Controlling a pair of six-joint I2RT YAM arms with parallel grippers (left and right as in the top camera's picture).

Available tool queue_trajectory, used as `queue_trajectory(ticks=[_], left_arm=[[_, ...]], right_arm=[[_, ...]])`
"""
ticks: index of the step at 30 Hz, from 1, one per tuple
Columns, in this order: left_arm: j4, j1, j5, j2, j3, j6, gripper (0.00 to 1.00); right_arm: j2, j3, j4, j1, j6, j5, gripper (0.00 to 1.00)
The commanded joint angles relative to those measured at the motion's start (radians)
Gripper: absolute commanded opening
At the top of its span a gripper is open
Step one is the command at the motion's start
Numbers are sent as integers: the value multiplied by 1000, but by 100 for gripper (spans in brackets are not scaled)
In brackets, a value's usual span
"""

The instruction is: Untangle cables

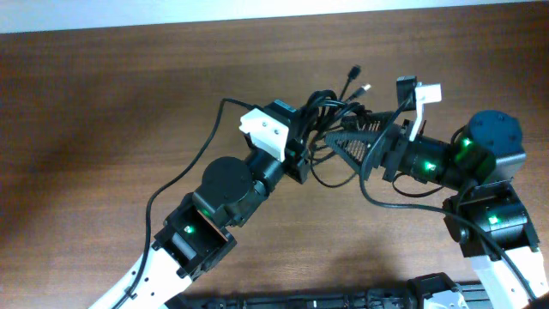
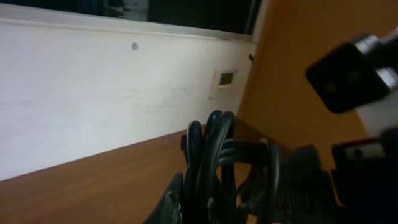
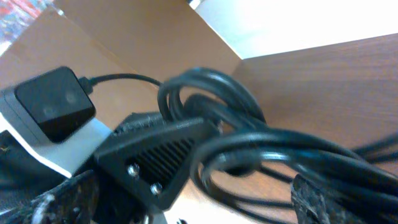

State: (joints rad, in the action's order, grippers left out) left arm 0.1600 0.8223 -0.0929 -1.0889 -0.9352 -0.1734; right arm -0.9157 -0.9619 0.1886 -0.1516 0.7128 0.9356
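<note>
Two arms meet over the middle of the table [image 1: 120,77], with the cables [image 1: 333,110] bunched between them, lifted off the wood. The bundle is a knot of thin black loops; two plugs [image 1: 352,74] stick out of its far side, pointing away from the arms.

The left gripper [image 1: 305,137] reaches in from the lower left and is pinched tight on the bundle. In the left wrist view, several strands of the cables [image 2: 211,155] rise upright from between its fingers and arch over at the top.

The right gripper [image 1: 358,139] comes in from the right, nose to nose with the left one, its tips just beside the knot. Its jaws are spread wide. In the right wrist view, its fingers [image 3: 320,199] sit at the two lower corners, well apart, and the cables [image 3: 214,93] cross the gap between them in glossy curls. Whether the fingers touch the strands cannot be told. A ribbed black finger [image 3: 155,149] of the left gripper lies against the loops there.
</note>
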Motion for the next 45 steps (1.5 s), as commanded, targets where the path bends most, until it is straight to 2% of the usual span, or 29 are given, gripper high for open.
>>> queue_trajectory(ticks=[1,3,6,9,12,15,19,24,31,37,45], left_arm=[[6,-1,79,17,-26,15,0],[0,-1,79,17,-26,15,0],[-2,-1,79,16,-26,15,0],[-2,-1,79,17,-26,15,0],[-2,-1,79,17,-26,15,0],[-2,-1,79,17,-26,42,0],[-5,-1,58,17,-26,71,0],[-5,-1,-102,17,-26,74,0],[-45,-1,-333,17,-26,74,0],[-80,-1,-285,17,-26,74,0],[-140,-1,-21,17,-26,75,0]], right_arm=[[-17,-5,-37,-5,142,7,85],[-22,-5,-48,-5,142,6,78],[-29,-5,-49,-5,142,6,56],[-32,-5,-48,-5,142,6,43],[-42,-5,-48,-5,137,5,21],[-53,-5,-48,-5,130,6,6],[-64,-5,-48,-5,130,6,4],[-64,-5,-48,-5,129,25,4],[-64,-5,-99,-5,31,162,4],[-64,-5,-338,-5,24,265,4],[-64,-5,-563,2,24,254,4]])
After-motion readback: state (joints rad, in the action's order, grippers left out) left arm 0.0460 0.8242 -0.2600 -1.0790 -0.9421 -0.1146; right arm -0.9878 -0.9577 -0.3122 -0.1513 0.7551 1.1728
